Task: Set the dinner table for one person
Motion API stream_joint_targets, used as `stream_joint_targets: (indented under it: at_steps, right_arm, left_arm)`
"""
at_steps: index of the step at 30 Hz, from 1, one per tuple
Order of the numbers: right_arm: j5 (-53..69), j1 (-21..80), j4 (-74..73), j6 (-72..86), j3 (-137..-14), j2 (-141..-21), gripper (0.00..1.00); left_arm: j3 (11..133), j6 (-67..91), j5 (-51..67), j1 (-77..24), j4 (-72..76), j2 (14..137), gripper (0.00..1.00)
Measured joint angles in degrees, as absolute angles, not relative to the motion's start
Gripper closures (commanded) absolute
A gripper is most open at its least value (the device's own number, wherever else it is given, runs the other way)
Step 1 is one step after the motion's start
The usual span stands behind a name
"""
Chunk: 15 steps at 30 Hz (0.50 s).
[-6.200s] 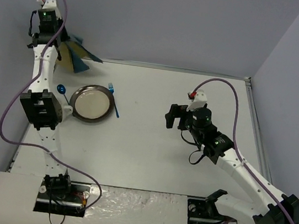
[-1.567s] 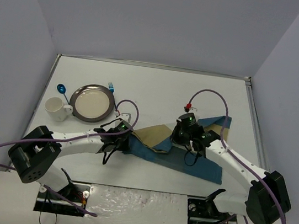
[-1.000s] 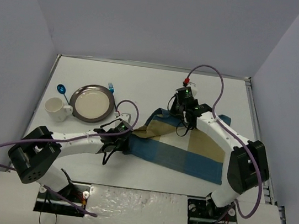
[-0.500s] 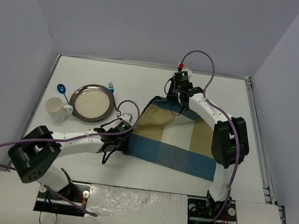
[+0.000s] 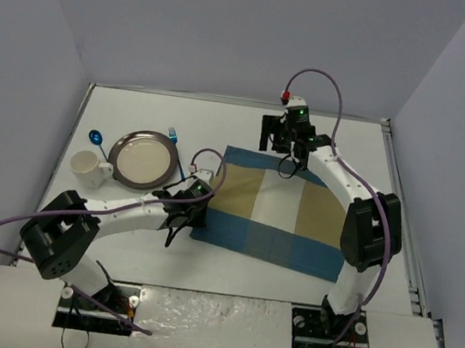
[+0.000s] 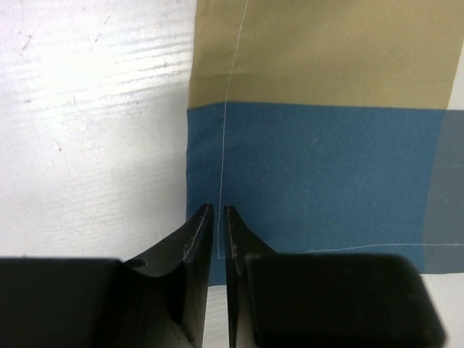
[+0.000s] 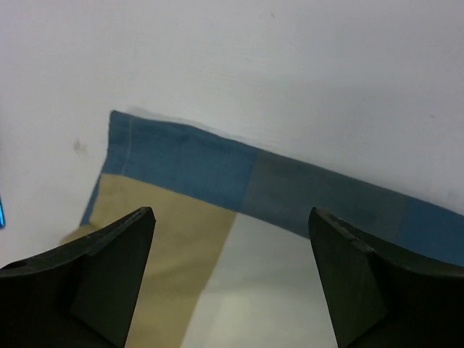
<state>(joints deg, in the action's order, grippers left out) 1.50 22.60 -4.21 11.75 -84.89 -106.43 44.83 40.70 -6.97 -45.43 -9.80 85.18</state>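
Since half a second ago, the lifted far edge of the cloth mat point(image 5: 278, 219) has come down flat, and the right arm has reached farther back.

From the top camera, the mat lies in the middle of the white dinner table point(image 5: 222, 125), a little right of center. The left pincer point(image 5: 193, 212) sits at the mat's near left corner. I think it holds that corner down so the cloth does not slide. The right pincer point(image 5: 277, 137) hangs over the far left corner, as if it just let go. A plate point(image 5: 141, 159), a cup point(image 5: 86, 168), a blue fork point(image 5: 175, 150) and a blue spoon point(image 5: 94, 136) wait at the left of the frame, off the mat. They most likely go on the mat next.

The left wrist camera shows what the top one cannot. The left pincer point(image 6: 217, 212) has its jaws almost together, with only a thin slit, right on the blue edge of the mat point(image 6: 319, 167). The cloth lies flat beneath it.

The right wrist camera shows the right pincer point(image 7: 230, 214) with its jaws wide apart and nothing in them. Below it, the blue corner of the mat point(image 7: 181, 163) lies flat on the bare surface.
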Motion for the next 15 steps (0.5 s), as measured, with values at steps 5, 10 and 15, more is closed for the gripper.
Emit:
stream_joint_targets:
  at_steps: [5, 10, 15]
  right_arm:
    - [1.51, 21.36, -4.11, 7.47, -77.77, -101.45, 0.16]
    - [3.53, 21.41, -4.44, 2.21, -76.06, -102.54, 0.15]
    - [10.95, 21.48, -3.94, -6.62, -80.69, -107.16, 0.12]
  left_arm:
    - [47.51, 38.9, -7.63, -45.19, -10.65, 88.11, 0.91]
    - [49.32, 37.44, -7.56, -44.97, -10.91, 91.48, 0.92]
    - [49.71, 37.0, -7.56, -44.93, -11.16, 90.68, 0.91]
